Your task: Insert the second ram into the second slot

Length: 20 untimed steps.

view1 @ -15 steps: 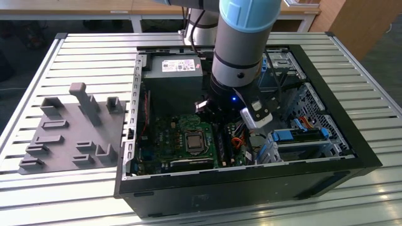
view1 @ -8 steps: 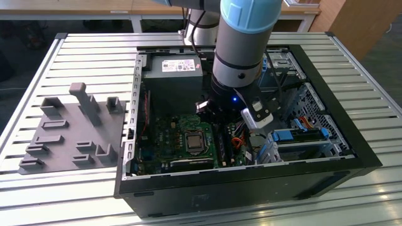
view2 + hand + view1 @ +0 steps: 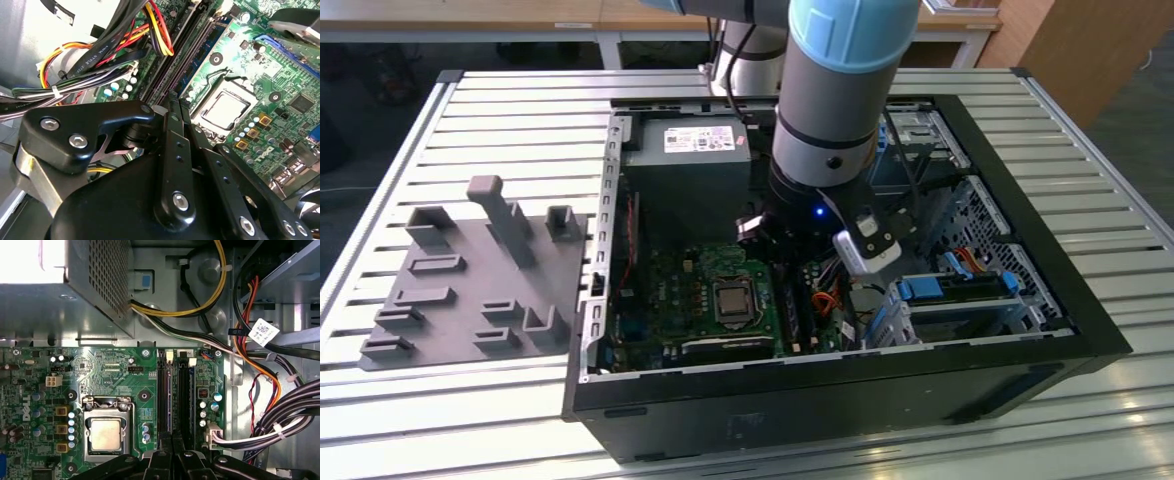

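The gripper [image 3: 173, 439] is hanging low inside the case [image 3: 1067, 300], right over the memory end of the board [image 3: 115, 375]. Its fingers [image 3: 170, 145] are sitting drawn close together, a narrow slit at most between them. Whether they are pinching anything I cannot tell.

A thin blue edge is running along the slot [image 3: 163, 405] in line with the fingertips. I am taking that for the ram [image 3: 169, 395], standing edge-on in or just above the slot. How deep it is sitting is not showing, and a second blue edge is lying just beside it.

To do this step well, I judge the push should be going straight down along the stick, with no lean toward the neighbouring slot. The white latch [image 3: 170, 356] at the far end wants watching, since it is the only visible sign of seating. The cables [image 3: 280, 410] are lying near the slot (close enough to snag a wide swing).
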Each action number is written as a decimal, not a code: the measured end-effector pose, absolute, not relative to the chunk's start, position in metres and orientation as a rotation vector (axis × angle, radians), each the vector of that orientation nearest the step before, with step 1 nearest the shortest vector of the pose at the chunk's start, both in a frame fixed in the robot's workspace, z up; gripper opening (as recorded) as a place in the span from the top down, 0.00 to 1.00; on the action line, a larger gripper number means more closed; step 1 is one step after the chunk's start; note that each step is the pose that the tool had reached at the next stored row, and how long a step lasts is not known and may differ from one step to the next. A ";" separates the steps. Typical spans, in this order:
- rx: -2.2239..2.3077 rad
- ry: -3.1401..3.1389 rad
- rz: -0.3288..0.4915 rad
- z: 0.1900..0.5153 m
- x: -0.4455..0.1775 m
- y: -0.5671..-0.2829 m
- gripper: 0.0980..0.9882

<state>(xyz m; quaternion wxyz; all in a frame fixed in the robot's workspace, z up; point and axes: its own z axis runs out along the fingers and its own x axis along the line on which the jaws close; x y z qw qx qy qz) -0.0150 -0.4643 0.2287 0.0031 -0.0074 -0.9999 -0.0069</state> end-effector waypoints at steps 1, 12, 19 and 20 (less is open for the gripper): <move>-0.023 -3.135 -0.022 0.229 -0.015 -0.464 0.97; -0.023 -3.135 -0.023 0.226 -0.015 -0.464 0.97; -0.023 -3.135 -0.023 0.225 -0.015 -0.463 0.97; -0.023 -3.135 -0.023 0.224 -0.015 -0.463 0.97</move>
